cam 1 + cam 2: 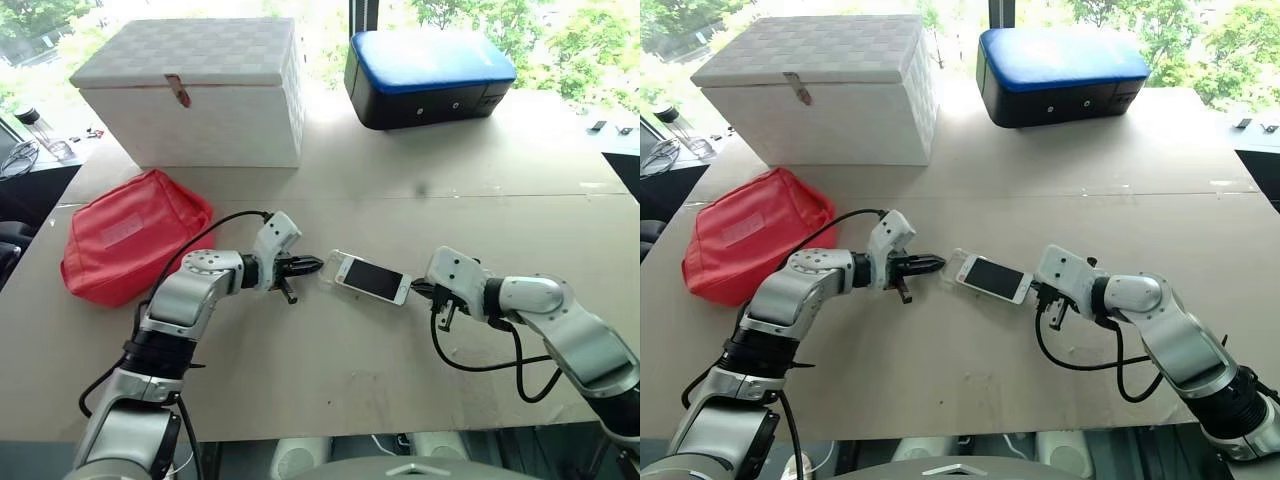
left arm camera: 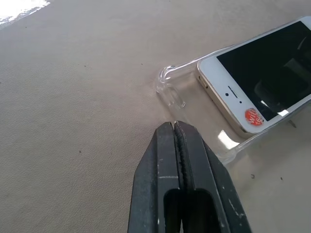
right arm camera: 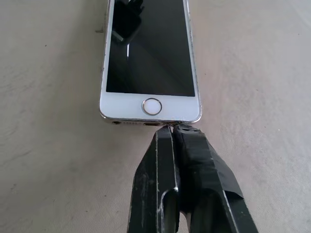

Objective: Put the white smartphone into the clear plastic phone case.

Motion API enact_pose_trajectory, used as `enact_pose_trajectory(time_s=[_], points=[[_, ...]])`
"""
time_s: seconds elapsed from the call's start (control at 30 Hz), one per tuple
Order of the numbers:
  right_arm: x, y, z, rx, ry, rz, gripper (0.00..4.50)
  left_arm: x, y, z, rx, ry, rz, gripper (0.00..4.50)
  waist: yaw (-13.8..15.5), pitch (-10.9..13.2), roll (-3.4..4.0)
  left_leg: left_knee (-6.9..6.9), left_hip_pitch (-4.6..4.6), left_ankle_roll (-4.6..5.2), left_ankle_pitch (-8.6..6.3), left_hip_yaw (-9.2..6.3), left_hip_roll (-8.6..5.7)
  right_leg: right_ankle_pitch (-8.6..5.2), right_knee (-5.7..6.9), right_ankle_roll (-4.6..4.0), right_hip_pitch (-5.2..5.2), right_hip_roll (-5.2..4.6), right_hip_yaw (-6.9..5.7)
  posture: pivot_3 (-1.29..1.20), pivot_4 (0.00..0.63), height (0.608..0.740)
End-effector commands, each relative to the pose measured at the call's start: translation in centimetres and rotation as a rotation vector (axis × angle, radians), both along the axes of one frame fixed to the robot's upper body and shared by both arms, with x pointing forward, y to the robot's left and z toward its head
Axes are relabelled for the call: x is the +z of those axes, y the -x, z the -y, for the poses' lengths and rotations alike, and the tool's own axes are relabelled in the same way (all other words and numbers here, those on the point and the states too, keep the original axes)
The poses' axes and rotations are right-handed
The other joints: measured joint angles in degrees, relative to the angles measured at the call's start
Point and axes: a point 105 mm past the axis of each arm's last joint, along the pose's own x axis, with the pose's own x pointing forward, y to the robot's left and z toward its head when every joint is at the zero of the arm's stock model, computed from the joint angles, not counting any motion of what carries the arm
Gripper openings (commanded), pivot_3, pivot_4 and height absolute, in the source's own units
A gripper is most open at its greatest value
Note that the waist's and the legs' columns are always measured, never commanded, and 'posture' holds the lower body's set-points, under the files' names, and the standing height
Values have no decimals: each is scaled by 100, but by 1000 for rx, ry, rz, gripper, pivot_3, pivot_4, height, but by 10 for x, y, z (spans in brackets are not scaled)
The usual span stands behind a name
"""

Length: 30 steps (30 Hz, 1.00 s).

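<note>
The 2 head views look forward and down from above the worktop (image 1: 330, 370), taking in both arms, the white box (image 1: 195, 90) and the blue-topped case (image 1: 430, 75) at the far edge; the right eye view sits slightly offset. The left wrist view looks along the left gripper (image 2: 174, 127) from very near, facing the end of the clear plastic phone case (image 2: 171, 90). The right wrist view looks along the right gripper (image 3: 172, 128) at the white smartphone (image 3: 148, 53), close up. All 4 share the phone.
</note>
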Motion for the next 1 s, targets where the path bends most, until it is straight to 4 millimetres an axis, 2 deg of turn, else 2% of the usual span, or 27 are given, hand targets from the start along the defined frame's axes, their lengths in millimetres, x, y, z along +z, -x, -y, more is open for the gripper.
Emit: enact_pose_trajectory(time_s=[0.03,0.4,0.73,0.87,1.0], points=[[6,0,-4,35,8,19,0,-11,11,11,-59,9,-33,27,1,-1,-1,2,0,0,0,0,0,0,0,0,1,0,0,0,150,740],[7,-8,-12,111,46,38,0,-6,25,29,-119,58,-49,27,13,-2,0,5,-1,0,0,1,-1,0,-1,0,3,-3,-1,0,150,740],[5,-14,-20,172,54,34,0,6,39,52,-153,104,-75,27,11,-2,-1,12,-1,1,0,-1,-1,1,0,1,7,-1,-3,0,150,740],[6,-13,-29,185,-12,3,0,8,41,56,-151,113,-82,27,6,-3,-3,15,2,1,0,-4,-1,1,1,1,11,0,-4,0,150,740],[1,-21,-16,144,24,24,0,3,40,47,-107,112,-99,27,-2,-3,-2,16,4,0,0,-4,-1,2,2,1,12,0,-3,0,150,740]])
